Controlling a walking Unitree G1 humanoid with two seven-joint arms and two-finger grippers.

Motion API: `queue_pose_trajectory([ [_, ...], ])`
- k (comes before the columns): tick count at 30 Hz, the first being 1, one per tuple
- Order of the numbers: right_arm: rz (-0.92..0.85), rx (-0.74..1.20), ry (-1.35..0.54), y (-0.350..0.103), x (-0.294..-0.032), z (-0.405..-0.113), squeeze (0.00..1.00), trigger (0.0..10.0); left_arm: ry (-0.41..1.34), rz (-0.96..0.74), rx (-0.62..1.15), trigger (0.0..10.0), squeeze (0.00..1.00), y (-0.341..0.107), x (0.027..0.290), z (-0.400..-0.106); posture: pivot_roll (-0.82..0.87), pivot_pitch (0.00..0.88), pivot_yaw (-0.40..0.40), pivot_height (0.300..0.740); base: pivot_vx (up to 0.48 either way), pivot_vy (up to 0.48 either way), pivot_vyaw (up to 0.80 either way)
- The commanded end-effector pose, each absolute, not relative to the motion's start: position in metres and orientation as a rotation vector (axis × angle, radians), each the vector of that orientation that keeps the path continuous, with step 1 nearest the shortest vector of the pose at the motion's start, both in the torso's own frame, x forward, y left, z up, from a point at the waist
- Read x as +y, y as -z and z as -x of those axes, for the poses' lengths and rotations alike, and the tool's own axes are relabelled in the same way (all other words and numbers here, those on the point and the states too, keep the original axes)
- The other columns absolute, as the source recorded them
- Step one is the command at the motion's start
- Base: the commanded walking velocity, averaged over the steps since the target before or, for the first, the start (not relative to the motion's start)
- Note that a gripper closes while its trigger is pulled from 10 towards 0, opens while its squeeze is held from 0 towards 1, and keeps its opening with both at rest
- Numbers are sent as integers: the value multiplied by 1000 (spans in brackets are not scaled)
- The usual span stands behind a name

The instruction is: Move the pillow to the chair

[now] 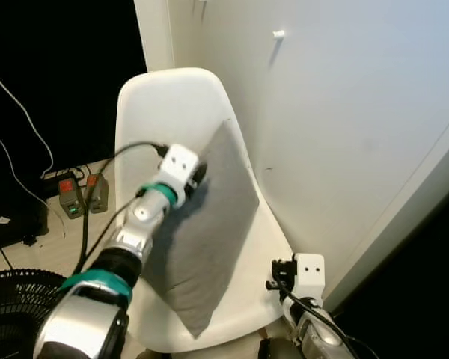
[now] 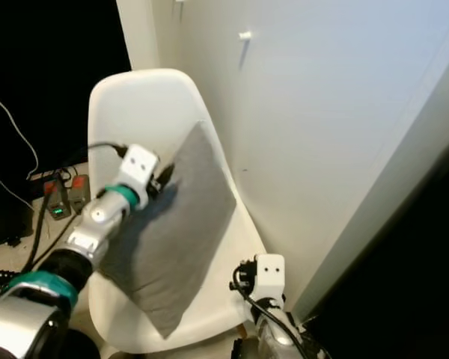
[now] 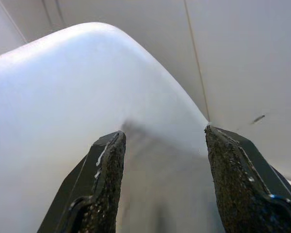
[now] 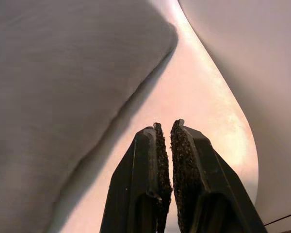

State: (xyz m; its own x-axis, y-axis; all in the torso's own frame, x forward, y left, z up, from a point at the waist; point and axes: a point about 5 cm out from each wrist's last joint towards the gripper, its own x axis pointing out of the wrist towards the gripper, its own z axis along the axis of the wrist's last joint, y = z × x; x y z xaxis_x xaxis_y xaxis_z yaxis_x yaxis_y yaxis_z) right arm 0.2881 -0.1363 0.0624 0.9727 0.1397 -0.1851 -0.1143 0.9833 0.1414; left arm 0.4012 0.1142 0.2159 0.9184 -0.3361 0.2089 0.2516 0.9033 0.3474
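Nearest, bottom left: black fan grille (image 1: pixel 15 303) on the floor, beside the left arm's silver-and-teal forearm.

Low right: right gripper (image 4: pixel 166 133) held at the front edge of the chair seat, jaws closed with the pads together, nothing between them. Its white wrist block sits just beside the seat's right rim.

Middle: grey pillow (image 1: pixel 206 224) on the white shell chair (image 1: pixel 157 97). It stands tilted on one corner, lower point on the seat, upper corner leaning against the backrest near its right edge. It is propped, not lying flat.

Left gripper (image 3: pixel 162 145) is reached in over the pillow's upper part. From its wrist camera the jaws stand apart, with grey fabric low between them and the white backrest beyond. Whether the pads touch the fabric cannot be told.

Left of the chair: power strip (image 1: pixel 78 196) with cables on the floor, against a dark area.

Farthest: white wall panels (image 1: pixel 344 112) directly behind and right of the chair, with a small white knob (image 1: pixel 278 34) high up.
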Motion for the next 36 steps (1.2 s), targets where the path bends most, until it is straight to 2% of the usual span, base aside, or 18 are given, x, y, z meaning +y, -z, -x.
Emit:
queue_pose_trajectory([
  [1, -137, 230, -131, -56, -135, -287, 0, 10000, 273, -302, -307, 10000, 0, -226, 125, -403, -91, 45, 61, 621, 0, 0, 0],
  [5, -131, 226, -143, -57, -133, -291, 0, 10000, 228, -302, -421, 10000, 0, -254, 146, -401, -76, 26, 51, 621, 0, 0, 0],
  [7, -131, 225, -145, -57, -132, -292, 0, 10000, 226, -294, -430, 10000, 0, -254, 147, -400, -76, 26, 51, 621, 0, 0, 0],
  [10, -134, 222, -147, -57, -129, -293, 0, 10000, 260, -191, -400, 10000, 0, -241, 148, -393, -61, 14, 63, 621, 0, 0, 0],
  [12, -143, 208, -145, -57, -128, -294, 0, 10000, 253, -150, -358, 10000, 0, -224, 148, -388, -52, 1, 71, 621, 0, 0, 0],
  [16, -133, 149, -134, -60, -123, -295, 0, 10000, 107, 17, 25, 10000, 0, -103, 154, -336, -35, 0, 41, 621, 0, 0, 0],
  [19, -127, 133, -149, -61, -122, -295, 0, 10000, 11, 50, 116, 10000, 0, -80, 162, -318, -27, 0, 26, 621, 0, 0, 0],
  [24, -128, 155, -205, -60, -119, -299, 0, 10000, 1, -45, 66, 10000, 0, -83, 161, -306, 5, 0, -30, 621, 0, 0, 0],
  [29, -146, 144, -252, -63, -114, -303, 0, 10000, 42, -64, 2, 10000, 0, -96, 156, -302, 14, 0, -44, 626, 0, 0, 0],
  [36, -134, 134, -247, -62, -113, -304, 0, 10000, 61, -63, 13, 10000, 0, -101, 153, -298, 7, 0, -32, 646, 0, 0, 0],
])
